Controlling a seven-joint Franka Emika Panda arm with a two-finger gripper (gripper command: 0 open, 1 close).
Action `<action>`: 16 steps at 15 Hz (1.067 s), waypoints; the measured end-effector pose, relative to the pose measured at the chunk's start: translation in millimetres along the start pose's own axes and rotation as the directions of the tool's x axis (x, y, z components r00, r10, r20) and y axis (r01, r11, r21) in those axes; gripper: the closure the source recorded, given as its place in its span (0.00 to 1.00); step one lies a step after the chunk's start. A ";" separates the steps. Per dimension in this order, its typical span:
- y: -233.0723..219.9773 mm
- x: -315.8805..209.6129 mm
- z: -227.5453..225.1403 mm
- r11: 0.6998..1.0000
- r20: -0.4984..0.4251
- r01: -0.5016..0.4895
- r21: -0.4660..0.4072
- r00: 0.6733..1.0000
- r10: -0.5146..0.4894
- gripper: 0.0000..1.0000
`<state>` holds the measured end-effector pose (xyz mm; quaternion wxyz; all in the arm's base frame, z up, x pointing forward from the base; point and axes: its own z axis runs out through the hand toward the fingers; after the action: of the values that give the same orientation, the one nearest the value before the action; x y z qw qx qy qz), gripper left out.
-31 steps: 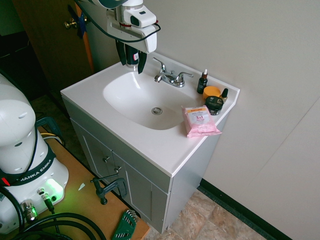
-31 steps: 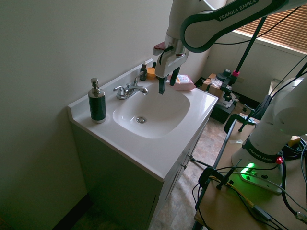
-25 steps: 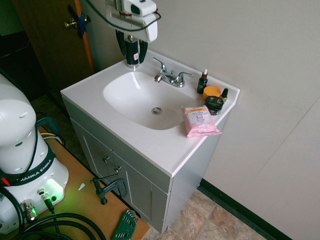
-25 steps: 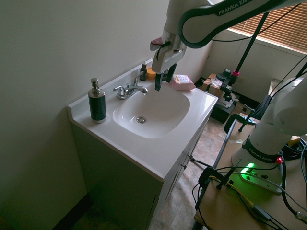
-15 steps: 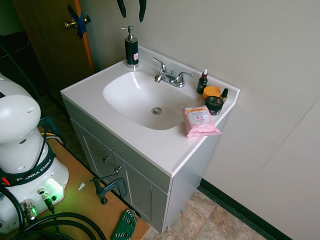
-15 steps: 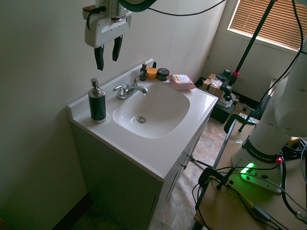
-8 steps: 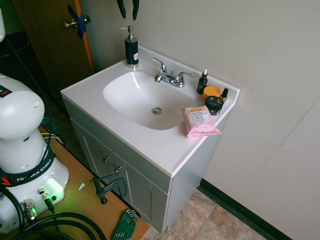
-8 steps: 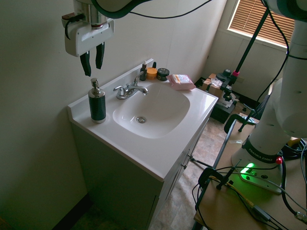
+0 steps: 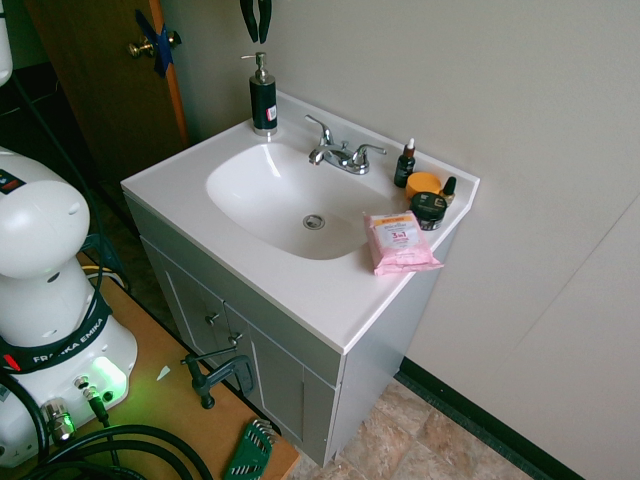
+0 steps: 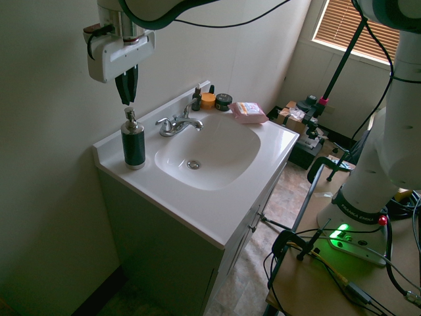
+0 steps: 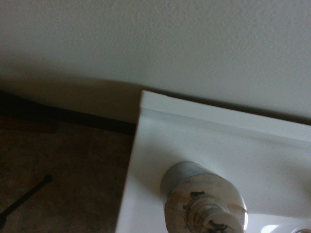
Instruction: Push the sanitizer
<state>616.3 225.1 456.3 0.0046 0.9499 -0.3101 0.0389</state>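
Observation:
The sanitizer (image 9: 263, 102), a tall dark pump bottle with a silver head, stands upright on the back left corner of the white vanity top (image 9: 190, 185), beside the wall. From the other side the sanitizer (image 10: 133, 145) shows near the counter's left end. My gripper (image 10: 126, 97) hangs straight above the pump head, a short gap over it, not touching. Its two dark fingers are drawn together with nothing between them. In the first exterior view the gripper (image 9: 256, 34) reaches down from the top edge. The wrist view looks down on the sanitizer (image 11: 204, 206) and its silver pump top.
A chrome faucet (image 9: 340, 153) sits behind the basin (image 9: 290, 195). At the right corner stand a dropper bottle (image 9: 405, 166), an orange lid (image 9: 424, 184), a black jar (image 9: 429, 208) and a pink wipes pack (image 9: 400, 241). The wall runs close behind the bottle.
The gripper has shifted from right of the bottle to directly above the pump head and risen a little. Its fingers have drawn together from wide open. The bottle has not moved.

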 end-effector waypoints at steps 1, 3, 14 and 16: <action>-0.1 -0.8 5.1 1.000 0.005 0.000 -0.007 1.000 0.000 1.00; 0.4 0.4 15.4 1.000 0.013 -0.003 -0.019 1.000 0.004 1.00; 5.2 0.5 27.1 1.000 0.008 -0.020 -0.016 1.000 0.020 1.00; 8.3 4.6 22.3 1.000 0.002 -0.030 -0.008 1.000 0.030 1.00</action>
<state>616.7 215.0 434.3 0.0073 0.9452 -0.3243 0.0369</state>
